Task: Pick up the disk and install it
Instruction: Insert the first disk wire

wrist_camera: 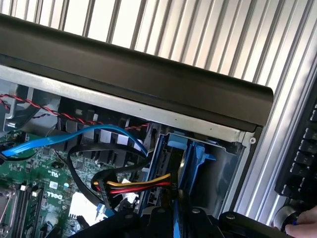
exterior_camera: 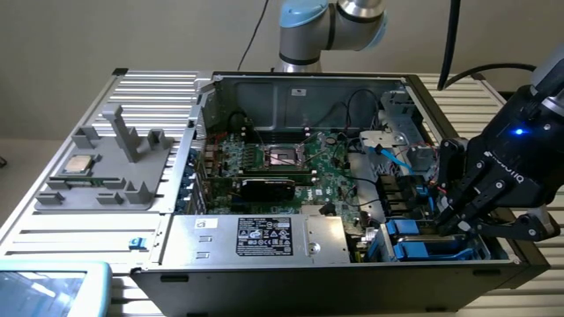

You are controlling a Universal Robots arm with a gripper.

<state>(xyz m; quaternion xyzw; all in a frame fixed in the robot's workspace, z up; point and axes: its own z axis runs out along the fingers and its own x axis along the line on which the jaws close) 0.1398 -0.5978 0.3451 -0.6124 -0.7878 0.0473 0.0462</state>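
The disk [wrist_camera: 190,157] stands on edge in the drive bay at the open computer case's corner. Its blue rails run down between my gripper's [wrist_camera: 173,222] dark fingers. From outside, the gripper [exterior_camera: 451,221] reaches down into that bay at the exterior view's right. The fingers are drawn close together on the disk [exterior_camera: 410,228], of which mostly blue plastic shows. Red, yellow and black power wires [wrist_camera: 143,186] and a blue data cable [wrist_camera: 74,139] lie right beside the bay.
The case [exterior_camera: 291,92] lies open on a slatted table, with the motherboard [exterior_camera: 291,165] and a silver box with a black label [exterior_camera: 264,236] inside. A grey tray [exterior_camera: 97,178] holds a small chip [exterior_camera: 79,164]. A keyboard [wrist_camera: 302,158] and fingertips [wrist_camera: 304,223] sit beyond the case.
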